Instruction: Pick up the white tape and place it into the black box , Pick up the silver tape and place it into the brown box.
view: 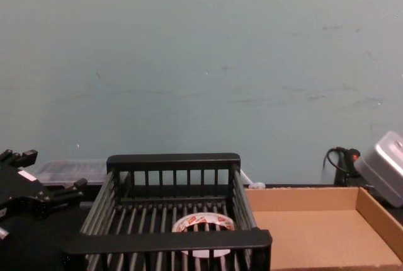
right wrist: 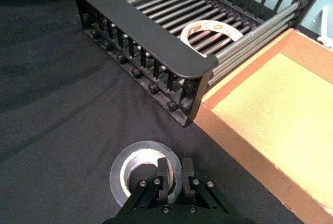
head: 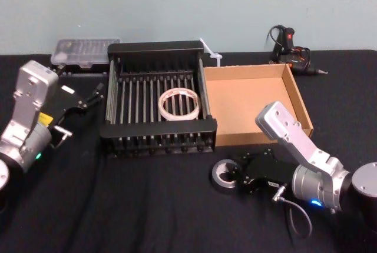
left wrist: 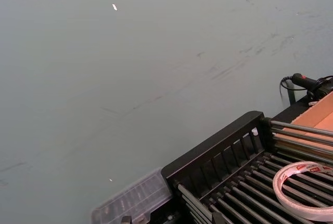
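The white tape (head: 179,105) with red print lies flat on the slatted floor of the black box (head: 159,130), toward its right side; it also shows as the white tape (right wrist: 210,28) and the white tape (view: 203,225). The brown box (head: 301,103) stands just right of the crate, with nothing on its floor. The silver tape (head: 222,173) lies on the black tabletop in front of the brown box's near-left corner. My right gripper (right wrist: 176,174) is shut on the ring's wall, one finger in the core and one outside. My left gripper (head: 79,113) hangs open left of the crate, holding nothing.
A clear plastic case (head: 85,50) sits left of the crate at the back left. A black corded tool (head: 290,47) lies at the back right, and a white plastic piece (head: 211,53) sits behind the boxes. The wall stands close behind the table.
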Robot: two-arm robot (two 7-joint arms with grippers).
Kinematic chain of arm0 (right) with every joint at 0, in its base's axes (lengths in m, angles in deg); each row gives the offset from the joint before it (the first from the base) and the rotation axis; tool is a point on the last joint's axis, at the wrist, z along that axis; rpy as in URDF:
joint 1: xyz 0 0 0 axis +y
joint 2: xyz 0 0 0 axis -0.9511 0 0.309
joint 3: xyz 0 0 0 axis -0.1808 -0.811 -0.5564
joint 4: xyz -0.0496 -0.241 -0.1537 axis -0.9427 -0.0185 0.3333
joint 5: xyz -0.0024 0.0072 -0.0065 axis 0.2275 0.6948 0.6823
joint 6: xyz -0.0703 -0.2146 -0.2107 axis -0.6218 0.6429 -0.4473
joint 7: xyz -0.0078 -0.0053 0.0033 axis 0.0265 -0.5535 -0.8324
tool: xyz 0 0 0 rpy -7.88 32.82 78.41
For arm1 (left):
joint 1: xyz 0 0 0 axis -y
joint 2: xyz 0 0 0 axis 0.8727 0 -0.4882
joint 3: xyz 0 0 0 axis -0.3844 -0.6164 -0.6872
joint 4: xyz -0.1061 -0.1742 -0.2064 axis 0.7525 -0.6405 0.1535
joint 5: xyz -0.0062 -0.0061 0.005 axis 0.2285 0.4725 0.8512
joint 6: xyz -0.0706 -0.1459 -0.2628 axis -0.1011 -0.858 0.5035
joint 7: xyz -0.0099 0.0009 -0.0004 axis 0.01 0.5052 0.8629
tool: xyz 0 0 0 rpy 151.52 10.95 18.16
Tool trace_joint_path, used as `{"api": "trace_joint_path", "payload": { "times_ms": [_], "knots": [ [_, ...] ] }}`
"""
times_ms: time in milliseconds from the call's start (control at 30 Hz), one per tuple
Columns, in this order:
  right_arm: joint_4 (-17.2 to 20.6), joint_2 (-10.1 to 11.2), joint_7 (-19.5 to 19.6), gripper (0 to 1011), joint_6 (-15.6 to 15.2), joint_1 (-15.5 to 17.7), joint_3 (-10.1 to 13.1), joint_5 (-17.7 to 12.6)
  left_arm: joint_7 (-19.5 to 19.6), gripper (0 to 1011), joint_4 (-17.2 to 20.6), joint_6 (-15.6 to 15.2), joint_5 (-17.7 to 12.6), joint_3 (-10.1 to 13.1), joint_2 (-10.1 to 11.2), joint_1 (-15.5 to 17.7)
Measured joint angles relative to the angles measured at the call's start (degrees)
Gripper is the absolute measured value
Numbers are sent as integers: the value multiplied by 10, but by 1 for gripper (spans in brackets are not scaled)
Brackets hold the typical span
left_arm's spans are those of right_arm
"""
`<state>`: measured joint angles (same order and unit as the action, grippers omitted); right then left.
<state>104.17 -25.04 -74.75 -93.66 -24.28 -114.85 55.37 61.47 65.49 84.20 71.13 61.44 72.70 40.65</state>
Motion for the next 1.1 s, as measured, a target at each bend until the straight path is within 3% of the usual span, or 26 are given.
{"api": "trace_joint_path", "payload": {
  "times_ms": [333, 733, 1100],
  "knots": [
    [11, 8, -6, 170, 9, 4, -1, 0, 0, 1001, 0, 0, 0, 0, 0, 0],
    [40, 30, -19, 170, 46, 21, 0, -3, 0, 1001, 0, 0, 0, 0, 0, 0],
    [63, 44, -22, 170, 98, 47, 26, -38, 0, 1001, 0, 0, 0, 0, 0, 0]
  ]
}}
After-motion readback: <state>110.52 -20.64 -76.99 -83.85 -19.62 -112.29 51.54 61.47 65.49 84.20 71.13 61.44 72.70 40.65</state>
